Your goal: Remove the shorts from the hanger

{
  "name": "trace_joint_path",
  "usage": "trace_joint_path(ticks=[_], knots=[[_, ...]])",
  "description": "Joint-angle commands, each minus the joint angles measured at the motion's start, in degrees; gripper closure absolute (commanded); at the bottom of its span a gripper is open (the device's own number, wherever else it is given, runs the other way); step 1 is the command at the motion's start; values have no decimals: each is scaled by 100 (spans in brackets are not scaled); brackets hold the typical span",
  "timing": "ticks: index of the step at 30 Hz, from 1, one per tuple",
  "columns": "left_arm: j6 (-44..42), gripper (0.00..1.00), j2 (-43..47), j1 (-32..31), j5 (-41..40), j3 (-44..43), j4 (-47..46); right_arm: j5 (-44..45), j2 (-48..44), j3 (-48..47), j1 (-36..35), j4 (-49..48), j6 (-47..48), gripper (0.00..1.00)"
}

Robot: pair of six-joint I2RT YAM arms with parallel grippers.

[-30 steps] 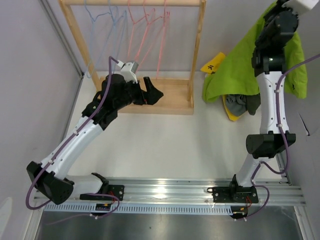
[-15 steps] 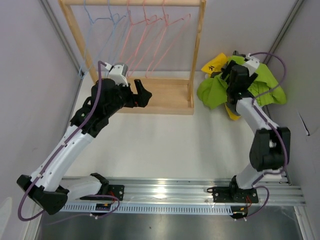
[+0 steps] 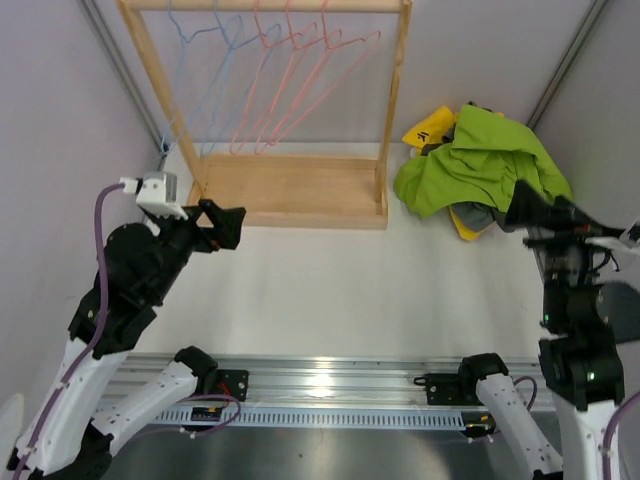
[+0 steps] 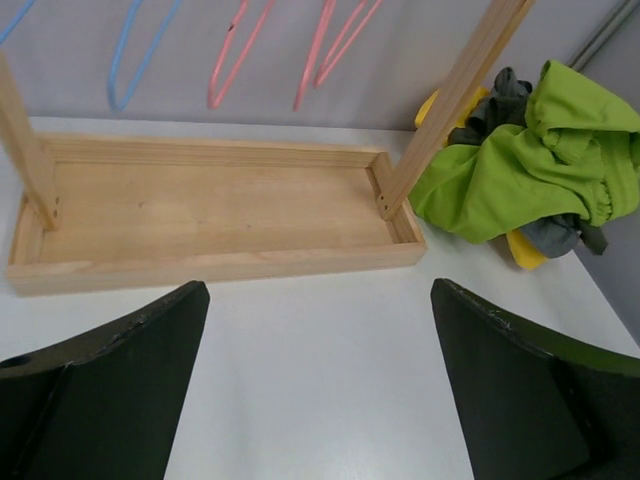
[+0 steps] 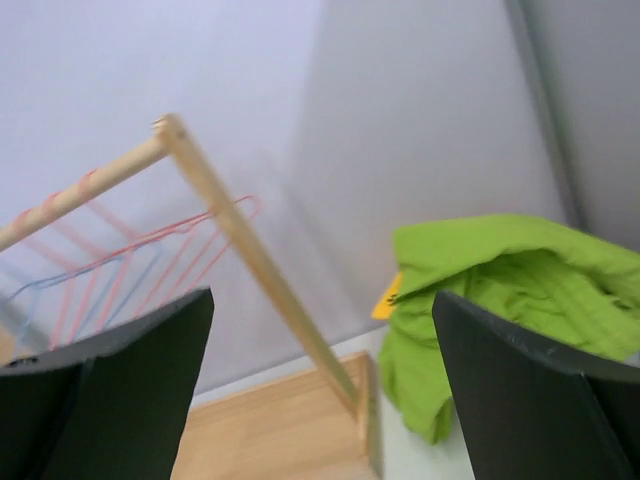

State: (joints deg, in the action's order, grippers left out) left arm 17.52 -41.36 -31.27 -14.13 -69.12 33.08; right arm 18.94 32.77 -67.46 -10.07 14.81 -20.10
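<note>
So rn the soft lime green shorts (image 3: 480,160) are lying crumpled in a heap on the white table (image 3: 330,280), just right of the light wooden rack (image 3: 300,190) w/ its flat tray base. They're the top of the pile. A yellow pair (image 3: 420,130) pokes out at the back-left and again at the near edge, and a bit of a dark grey pair (image 3: 479,214) shows underneath at the front. The heap sits beside the rack's right post.

Thin blue and pink wire hangers (image 3: 290,85) hang off the rack's top rail, well apart from the heap.

Left gripper (image 3: 226,226) is spread wide, nothing btw the fingers, up over the table near the tray's front-left corner and pointing at the rack. Right gripper (image 3: 525,208) is also spread wide w/ nothing in it, raised on the right near the heap's near-right edge. Its wrist view shows it off the fabric afaict.
</note>
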Motion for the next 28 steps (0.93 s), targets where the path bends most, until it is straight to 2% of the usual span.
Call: trace_joint_path(ticks=[1,2,4,7,10,17,28], knots=[[-30,1,645,-11,-536,504,418,-1821,-1179,987,-31,1225,-555,1],[-20,1,856,-11,-616,714,453,-2241,-1490,1172,-22,1374,-609,0],[-29,1,1419,-11,-801,830,611,-2429,-2184,1472,83,1681,-653,1],[-64,1,1999,-11,-1064,997,892,-2745,-2503,1350,311,2262,-417,1],[-73,1,2325,-11,-1250,1172,1112,-2965,-2417,1096,488,2605,-206,1],[-73,1,2396,-11,-1408,1217,1534,-3133,-2275,919,593,2677,-170,0],[-196,1,2238,-11,-1732,1155,1509,-3029,-2136,919,436,2588,-47,0]])
